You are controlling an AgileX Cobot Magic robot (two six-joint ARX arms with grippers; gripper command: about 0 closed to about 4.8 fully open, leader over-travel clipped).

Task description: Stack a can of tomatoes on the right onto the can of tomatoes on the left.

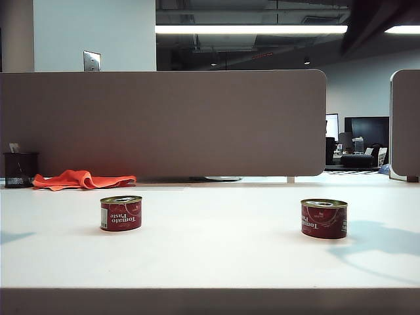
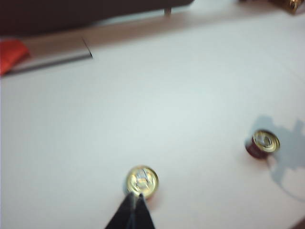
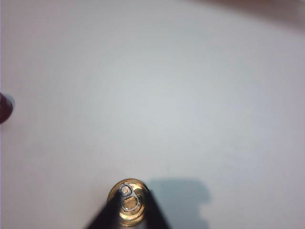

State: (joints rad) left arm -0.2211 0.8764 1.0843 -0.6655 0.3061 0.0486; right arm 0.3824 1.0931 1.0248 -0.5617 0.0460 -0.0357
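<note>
Here: white table [image 1: 210,256], grey divider [image 1: 164,125]; left gripper [image 2: 134,206] clenched, right gripper [image 3: 127,210] parted.

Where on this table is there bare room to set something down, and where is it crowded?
Bare white table lies between the left can and the right can, and along the near edge. Only the far-left back is cluttered: the orange cloth beside the dark cup.
</note>
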